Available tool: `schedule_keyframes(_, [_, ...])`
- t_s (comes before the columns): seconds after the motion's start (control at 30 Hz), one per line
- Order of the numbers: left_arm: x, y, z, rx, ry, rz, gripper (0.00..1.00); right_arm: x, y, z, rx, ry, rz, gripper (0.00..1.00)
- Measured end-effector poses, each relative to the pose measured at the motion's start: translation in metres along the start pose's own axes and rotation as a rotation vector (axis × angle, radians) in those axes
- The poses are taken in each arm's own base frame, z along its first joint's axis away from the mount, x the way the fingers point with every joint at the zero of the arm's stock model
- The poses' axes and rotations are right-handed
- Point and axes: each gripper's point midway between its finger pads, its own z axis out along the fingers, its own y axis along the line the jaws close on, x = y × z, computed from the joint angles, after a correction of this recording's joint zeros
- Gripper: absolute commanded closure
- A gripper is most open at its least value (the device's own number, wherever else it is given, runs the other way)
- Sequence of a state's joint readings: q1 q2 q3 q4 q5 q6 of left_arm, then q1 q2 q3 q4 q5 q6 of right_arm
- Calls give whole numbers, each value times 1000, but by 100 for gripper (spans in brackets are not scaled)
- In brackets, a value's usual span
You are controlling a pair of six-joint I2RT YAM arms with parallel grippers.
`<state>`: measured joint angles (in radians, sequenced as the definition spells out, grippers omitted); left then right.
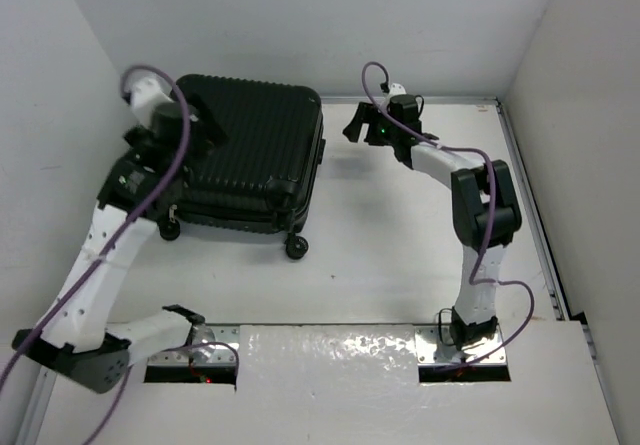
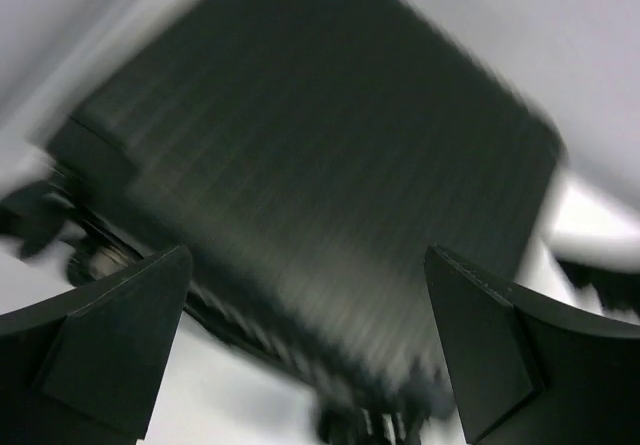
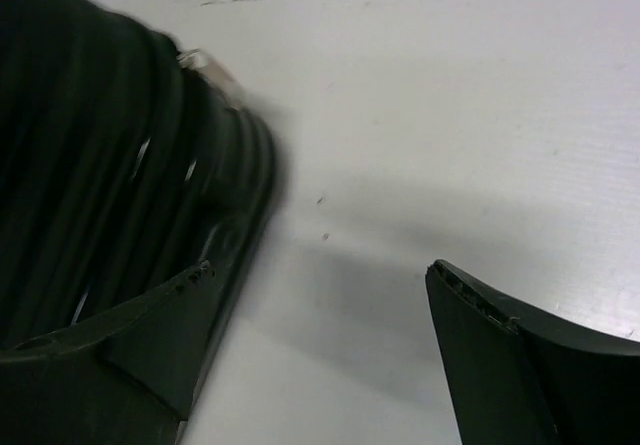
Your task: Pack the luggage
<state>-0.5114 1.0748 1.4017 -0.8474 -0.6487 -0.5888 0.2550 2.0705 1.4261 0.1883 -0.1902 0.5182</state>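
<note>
At the far left of the bench (image 1: 400, 235) lies one luggage (image 1: 255, 150), closed and flat with its ribbed shell up. Two wheels (image 1: 297, 248) show along its near edge. Two arms reach out from the near edge. The left pincer (image 1: 200, 125) hangs over the luggage's left part, jaws spread wide and gripping nothing. Its own view is blurred, so it probably is not touching the shell. The right pincer (image 1: 358, 125) sits just right of the luggage, jaws apart and empty.

The luggage (image 1: 250, 135) has a hard black shell with ribs, like plastic, and it shines a little (the light makes pale streaks on it). The table (image 1: 400, 255) is white, smooth and matt. The sheet (image 1: 330, 360) at its near edge is crinkly and glossy.
</note>
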Motion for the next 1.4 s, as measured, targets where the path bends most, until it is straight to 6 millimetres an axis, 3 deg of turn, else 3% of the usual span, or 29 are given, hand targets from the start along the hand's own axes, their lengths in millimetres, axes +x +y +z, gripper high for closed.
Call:
schedule_keyframes(0.07, [-40,32,24,-127,-57,-74,0,1,9,-14,-17,-10,-2,15])
schedule_keyframes(0.17, [-81,75,63,-261,-96,-159,2,23,9,-37,-8,22,5,14])
schedule_keyframes(0.3, [-101,131,134,-416,-61,-210,4,73,2,-66,21,119,22,13])
schedule_keyframes(0.37, [-102,150,176,-471,-23,-197,6,96,3,-84,25,164,24,13])
schedule_keyframes(0.5, [-100,154,270,-462,41,-151,14,119,22,-115,-27,197,3,12])
schedule_keyframes(0.6, [-72,159,323,-431,116,-126,15,121,40,-119,-79,195,-18,12])
schedule_keyframes(0.67, [-48,164,350,-416,158,-132,15,127,51,-117,-98,201,-37,12])
schedule_keyframes(0.87, [-18,172,414,-227,229,-213,20,166,120,-107,-221,273,-135,12])
schedule_keyframes(0.93, [-3,166,431,-143,258,-225,21,180,137,-111,-246,296,-172,12])
schedule_keyframes(1.03, [41,146,444,-44,368,-230,24,195,148,-120,-266,317,-197,8])
schedule_keyframes(1.07, [57,135,446,-7,407,-240,25,198,151,-124,-274,315,-203,8])
schedule_keyframes(1.17, [76,91,450,96,432,-213,25,206,160,-145,-306,291,-223,8])
schedule_keyframes(1.3, [111,-7,436,247,470,-98,24,211,169,-185,-366,219,-236,1])
schedule_keyframes(1.4, [154,-103,399,404,530,15,23,234,162,-219,-375,211,-226,1])
